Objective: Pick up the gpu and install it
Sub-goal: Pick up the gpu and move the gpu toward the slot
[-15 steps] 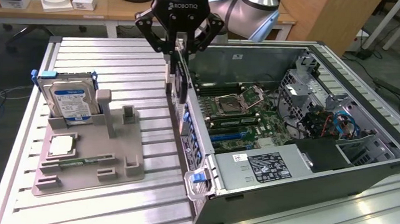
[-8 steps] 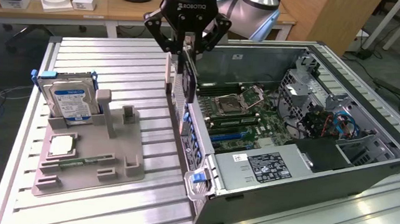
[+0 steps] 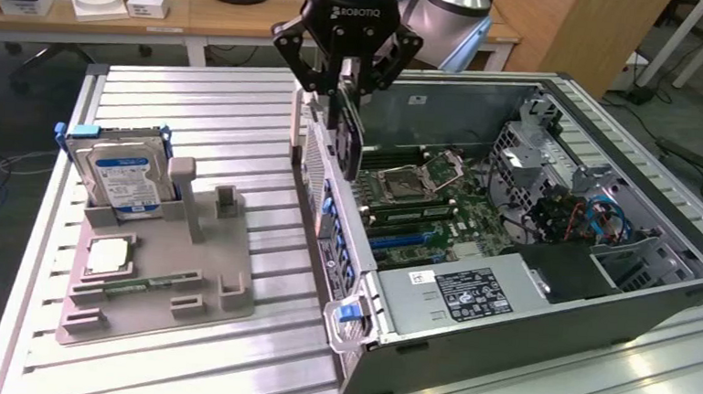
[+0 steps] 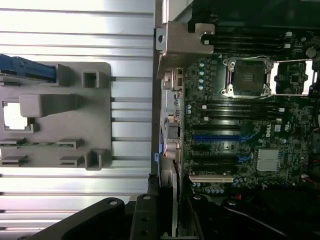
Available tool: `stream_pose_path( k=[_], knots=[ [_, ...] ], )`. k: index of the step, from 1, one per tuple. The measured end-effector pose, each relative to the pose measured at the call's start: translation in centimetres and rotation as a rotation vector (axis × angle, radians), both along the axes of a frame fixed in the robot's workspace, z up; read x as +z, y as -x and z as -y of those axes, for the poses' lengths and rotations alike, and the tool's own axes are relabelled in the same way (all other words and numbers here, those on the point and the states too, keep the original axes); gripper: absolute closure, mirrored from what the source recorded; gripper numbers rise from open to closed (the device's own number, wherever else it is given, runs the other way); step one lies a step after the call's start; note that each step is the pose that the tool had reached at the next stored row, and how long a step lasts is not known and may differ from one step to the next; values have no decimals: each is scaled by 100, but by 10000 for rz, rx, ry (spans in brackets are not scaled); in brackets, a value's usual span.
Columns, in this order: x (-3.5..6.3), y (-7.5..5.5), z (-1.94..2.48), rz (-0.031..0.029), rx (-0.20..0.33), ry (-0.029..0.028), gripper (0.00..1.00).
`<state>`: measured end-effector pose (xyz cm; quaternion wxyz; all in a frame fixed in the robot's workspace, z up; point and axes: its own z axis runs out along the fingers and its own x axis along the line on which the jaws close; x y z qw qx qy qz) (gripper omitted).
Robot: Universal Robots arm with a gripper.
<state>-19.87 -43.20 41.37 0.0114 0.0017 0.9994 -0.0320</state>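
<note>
Slatted aluminium table point(image 3: 210, 106) carries an open grey computer case point(image 3: 527, 327). The black gripper point(image 3: 348, 85) clenches the thin black gpu point(image 3: 350, 147) upright. It should descend square to the blue slot point(image 3: 404, 240).

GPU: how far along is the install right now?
Done: the gpu is picked up, clear of the gray parts holder. In hand: the gripper is shut on it, holding it upright over the rear edge of the open computer case, beside the motherboard. Left: seating it; the blue expansion slot is empty.
</note>
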Motion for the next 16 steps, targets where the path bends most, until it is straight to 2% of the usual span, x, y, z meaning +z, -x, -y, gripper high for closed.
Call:
stream_pose_path(
  k=[16],
  knots=[
    [0,-272,0,0,1,0,73]
  ],
)
